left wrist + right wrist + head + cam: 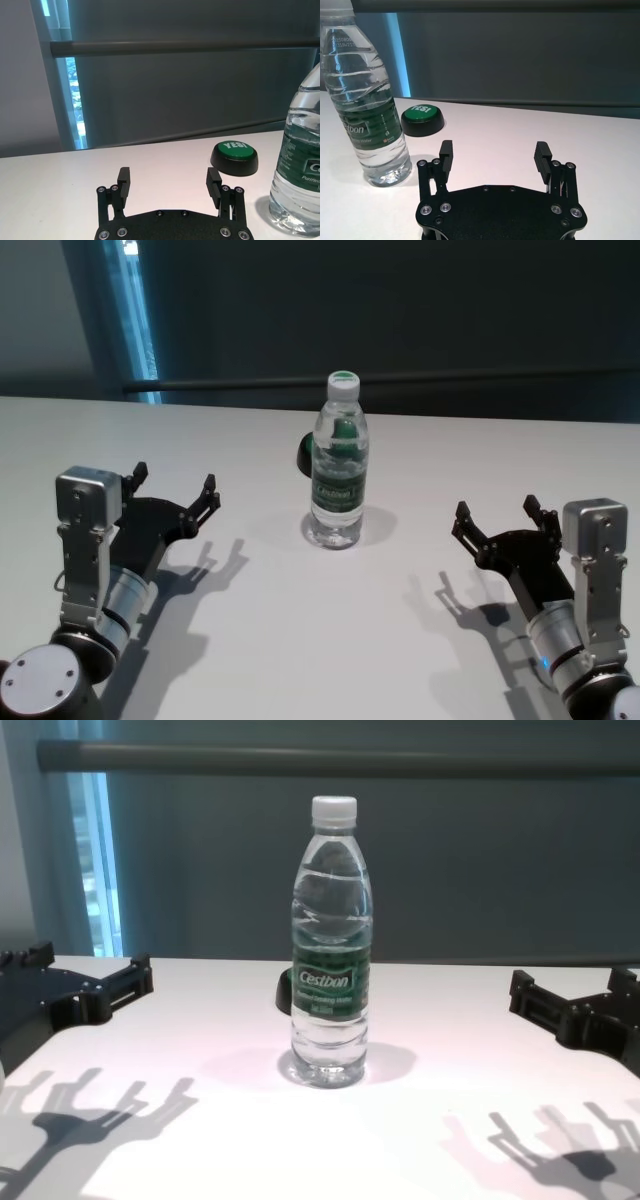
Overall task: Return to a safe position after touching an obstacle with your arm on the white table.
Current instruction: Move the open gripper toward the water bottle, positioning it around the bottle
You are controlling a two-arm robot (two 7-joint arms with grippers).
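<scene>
Clear plastic bottle point(338, 462) stands upright mid-worktop point(300, 640), toward the far edge, untouched. Left claw point(175, 498) and right claw point(500, 525) are held spread, empty, well apart from it. Retreat toward near corners should be kept slow and level.

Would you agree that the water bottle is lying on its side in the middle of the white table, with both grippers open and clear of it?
Not quite: the water bottle stands upright, cap on top, as the chest view shows. The rest holds: it is mid-way on the white table, and the left gripper and right gripper are open and clear of it.
</scene>
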